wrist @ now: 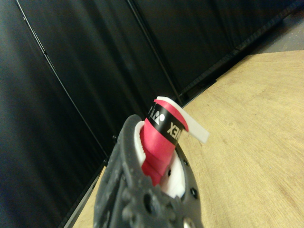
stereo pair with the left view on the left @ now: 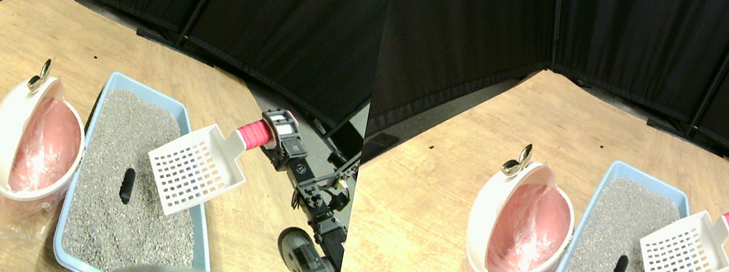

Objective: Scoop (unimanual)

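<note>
Tool [stereo pair with the left view on the left: 277, 139] clamped on scoop's red handle [stereo pair with the left view on the left: 254, 134] | white scoop [stereo pair with the left view on the left: 195, 169] tilted above litter tray [stereo pair with the left view on the left: 112, 91] | dark lump [stereo pair with the left view on the left: 127, 185] beside

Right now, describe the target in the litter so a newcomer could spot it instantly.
Find the light blue litter tray on the wooden floor, just right of the white bin with the pink liner. On the grey litter near the tray's middle lies a small dark cylindrical lump, left of the raised white slotted scoop. It is the only dark thing on the grey litter.
</note>
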